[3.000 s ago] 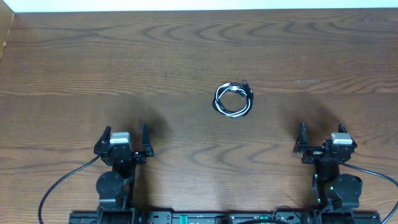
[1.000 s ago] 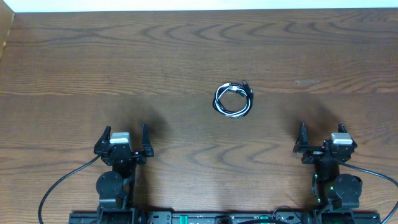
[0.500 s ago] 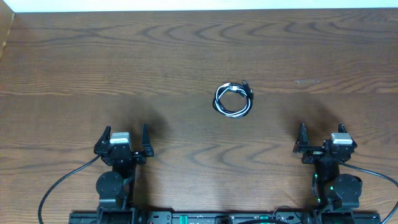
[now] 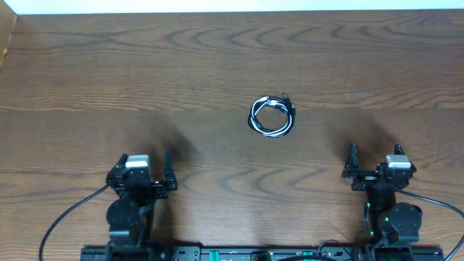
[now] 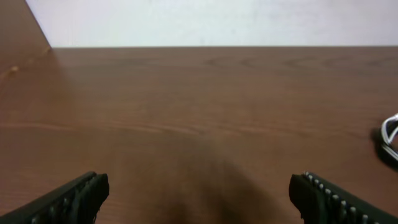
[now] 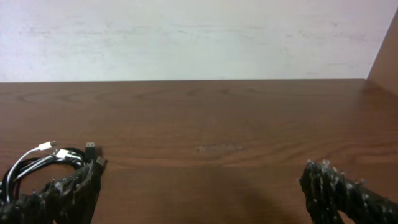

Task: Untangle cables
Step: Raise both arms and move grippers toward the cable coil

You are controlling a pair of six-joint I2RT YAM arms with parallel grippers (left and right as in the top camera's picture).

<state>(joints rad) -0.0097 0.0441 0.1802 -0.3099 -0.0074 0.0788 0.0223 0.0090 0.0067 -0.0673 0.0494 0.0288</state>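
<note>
Sitting at the near edge of the brown wooden table [image 4: 217,58], the two arms pointed toward the far side; a thick black wire [image 4: 71,212] curled out from beside the left gripper, and a second thick wire [image 4: 436,202] ran off to the side from just behind the right gripper.

The left gripper [image 4: 145,156] had its two fingers wide apart, with nothing between them; in its own wrist view the left gripper [image 5: 199,193] showed only bare wood in the gap. The right gripper [image 4: 375,148] was wide apart too, and it held nothing; the right wrist view showed the right gripper [image 6: 199,190] with bare table between its dark, bumpy fingers [image 6: 343,190].

Farther out, near the middle of the table, lay the cables [image 4: 272,116], wound together in one small round coil; the coil was well apart from both grippers, ahead of them and between them, a bit closer to the right one. From the right wrist the cables [image 6: 46,163] sat low on the left side, just past the left finger; the white cord [image 6: 38,150] and the black cord [image 6: 78,159] were looped over each other, and a small black plug [image 6: 91,150] stuck out at the far end. From the left wrist only an edge of the cables [image 5: 390,134] peeked in at the right side.

Past the coil was more plain wood; behind the far edge stood a pale wall [image 6: 199,37].
</note>
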